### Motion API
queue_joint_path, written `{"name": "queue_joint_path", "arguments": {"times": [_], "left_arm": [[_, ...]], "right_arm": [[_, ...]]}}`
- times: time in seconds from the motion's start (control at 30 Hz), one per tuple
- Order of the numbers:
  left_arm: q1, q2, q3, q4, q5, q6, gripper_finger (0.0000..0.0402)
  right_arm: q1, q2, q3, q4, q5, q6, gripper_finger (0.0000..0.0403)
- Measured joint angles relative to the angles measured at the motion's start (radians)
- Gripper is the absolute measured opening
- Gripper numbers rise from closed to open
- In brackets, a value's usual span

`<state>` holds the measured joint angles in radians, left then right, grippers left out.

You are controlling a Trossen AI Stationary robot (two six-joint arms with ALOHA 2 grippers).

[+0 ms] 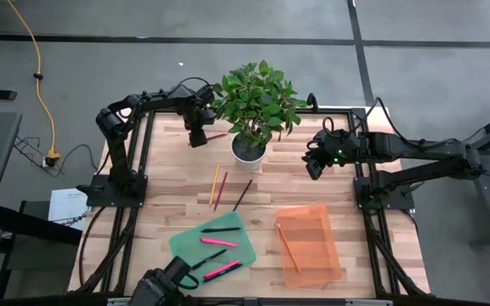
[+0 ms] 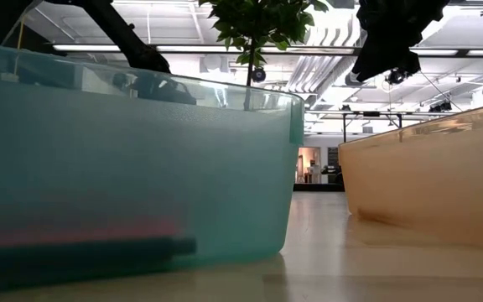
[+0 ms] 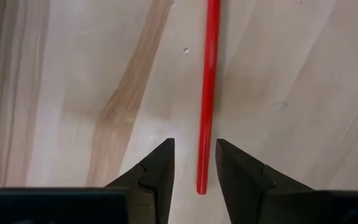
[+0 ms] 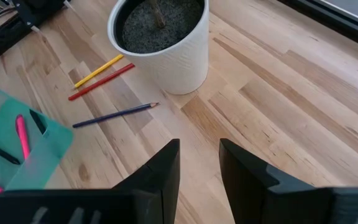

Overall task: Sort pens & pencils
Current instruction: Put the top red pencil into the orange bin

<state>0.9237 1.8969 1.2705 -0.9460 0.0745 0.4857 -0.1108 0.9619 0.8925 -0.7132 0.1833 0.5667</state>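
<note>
While the left tool (image 3: 194,163) hovers open astride a red pencil (image 3: 207,93) lying on the surface just beside the plant pot (image 1: 248,150), closing off-centre could roll it away; the right tool (image 4: 199,163) waits open near that pot.

red pencil (image 3: 207,93), green tray (image 1: 211,242), orange tray (image 1: 313,246)

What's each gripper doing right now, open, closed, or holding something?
Left gripper: open, fingers either side of a red pencil on the table, not gripping it.
Right gripper: open, empty, near the plant pot.
</note>
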Motion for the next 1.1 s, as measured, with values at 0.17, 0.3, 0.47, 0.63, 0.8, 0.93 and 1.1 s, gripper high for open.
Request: {"name": "queue_joint_path", "arguments": {"times": [0.17, 0.3, 0.47, 0.63, 0.8, 0.93, 1.1], "left_arm": [[-0.001, 0.000, 0.000, 0.000, 0.012, 0.008, 0.0106], [-0.001, 0.000, 0.000, -0.007, 0.011, 0.021, 0.0106], [-0.001, 0.000, 0.000, -0.012, 0.011, 0.034, 0.0106], [-0.001, 0.002, 0.000, -0.020, 0.011, 0.038, 0.0106], [-0.001, 0.034, 0.000, -0.038, 0.012, 0.035, 0.0106], [-0.001, 0.038, 0.000, -0.018, 0.012, 0.034, 0.0106], [-0.001, 0.042, 0.000, -0.016, 0.015, 0.031, 0.0106]], "right_arm": [[0.000, 0.000, 0.000, 0.000, 0.000, -0.007, 0.0103], [0.000, 0.000, 0.000, 0.000, 0.000, -0.007, 0.0103], [0.000, 0.000, 0.000, 0.000, 0.000, -0.007, 0.0103], [0.000, 0.000, 0.000, 0.000, 0.000, -0.007, 0.0103], [0.000, 0.000, 0.000, 0.001, 0.000, -0.007, 0.0103], [0.000, 0.000, 0.000, 0.000, 0.000, -0.006, 0.0103], [0.000, 0.000, 0.000, 0.000, 0.000, -0.006, 0.0103]]}}
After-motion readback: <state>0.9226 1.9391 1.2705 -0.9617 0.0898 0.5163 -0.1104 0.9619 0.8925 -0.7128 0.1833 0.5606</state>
